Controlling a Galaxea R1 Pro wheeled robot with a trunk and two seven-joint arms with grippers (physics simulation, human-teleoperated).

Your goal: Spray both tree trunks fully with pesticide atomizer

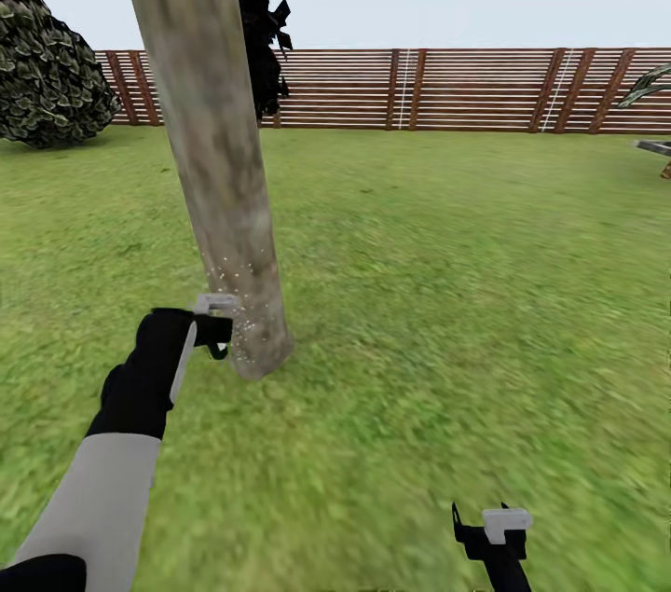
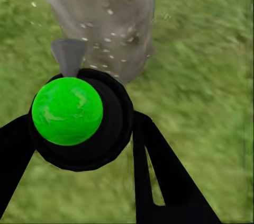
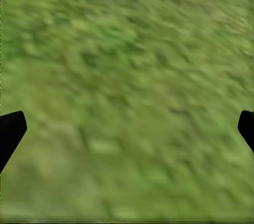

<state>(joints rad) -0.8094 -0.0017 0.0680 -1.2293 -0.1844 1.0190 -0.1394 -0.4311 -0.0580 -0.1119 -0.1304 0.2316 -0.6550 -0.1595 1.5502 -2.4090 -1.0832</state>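
Observation:
A thick grey-brown tree trunk (image 1: 219,154) leans up out of the grass floor (image 1: 447,294) left of centre. My left gripper (image 1: 212,328) hangs just left of the trunk's base, shut on the pesticide atomizer (image 2: 67,112), a black round body with a bright green top. Its grey nozzle (image 2: 69,57) points at the trunk (image 2: 106,7). Whitish pesticide specks (image 1: 233,280) dot the lower trunk, and more pesticide specks (image 2: 106,38) show close to the nozzle. My right gripper (image 1: 485,531) hangs low at the front right, open over bare grass (image 3: 127,75), nothing between its fingers.
A brown slatted fence (image 1: 466,89) closes the lawn at the back. A round dark bush (image 1: 47,70) stands at the far left. Dark foliage (image 1: 256,14) hangs behind the trunk. A palm frond (image 1: 652,89) and a grey slab (image 1: 652,146) sit at the right edge.

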